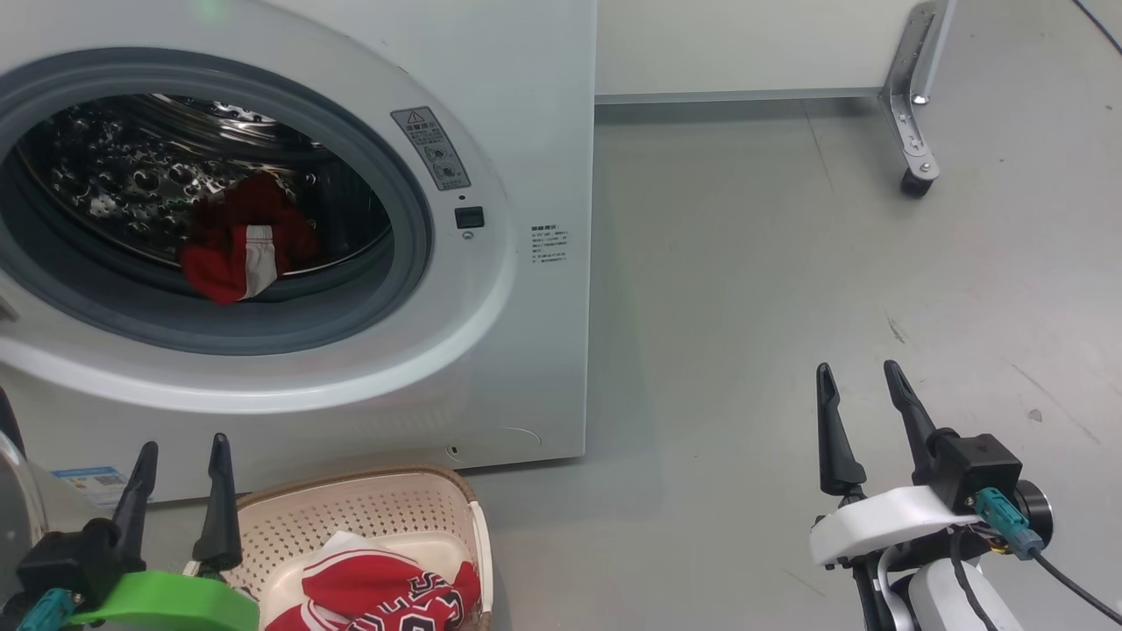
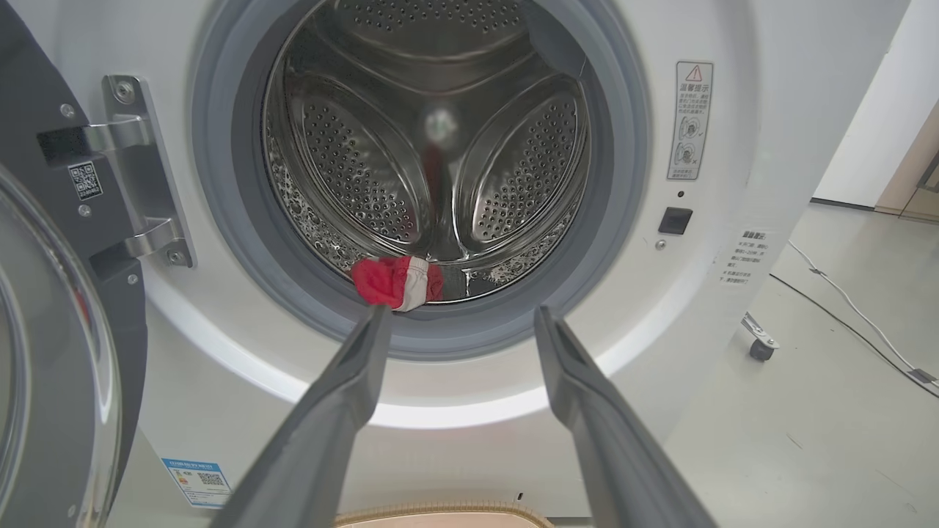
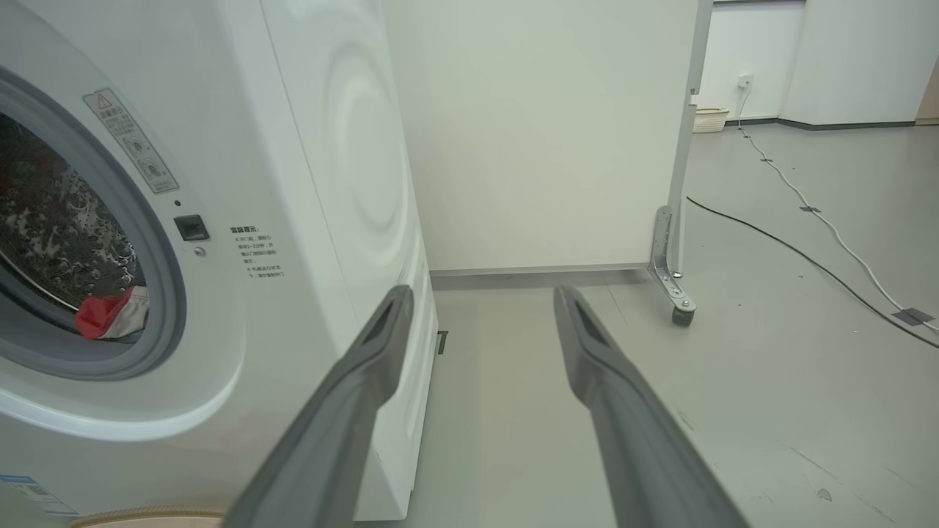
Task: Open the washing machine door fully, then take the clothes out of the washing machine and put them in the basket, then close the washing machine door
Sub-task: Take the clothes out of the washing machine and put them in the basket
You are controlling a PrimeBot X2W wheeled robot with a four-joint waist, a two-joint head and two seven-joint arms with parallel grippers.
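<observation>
1. Grey floor (image 1: pixel 745 307) runs back to a white partition (image 1: pixel 745 44) that stands on a metal foot with a caster (image 1: pixel 916 182).
2. At the far left, the washing machine door (image 2: pixel 44 367) is swung open on its hinge, clear of the round opening.
3. The left gripper (image 1: pixel 184 443) hangs low before the machine, its fingers spread wide and holding nothing. In its wrist view it points at the drum's mouth.
4. Just right of it, the basket (image 1: pixel 377 513) sits on the floor at the foot of the washing machine (image 1: pixel 526 131). A red jersey (image 1: pixel 377 587) with black-and-white lettering lies inside it.
5. Higher up, inside the drum, a red garment (image 1: pixel 237 245) with white trim lies at the bottom front, near the grey seal.
6. The right gripper (image 1: pixel 858 368) is well off to the right over bare floor, fingers wide apart and empty.
</observation>
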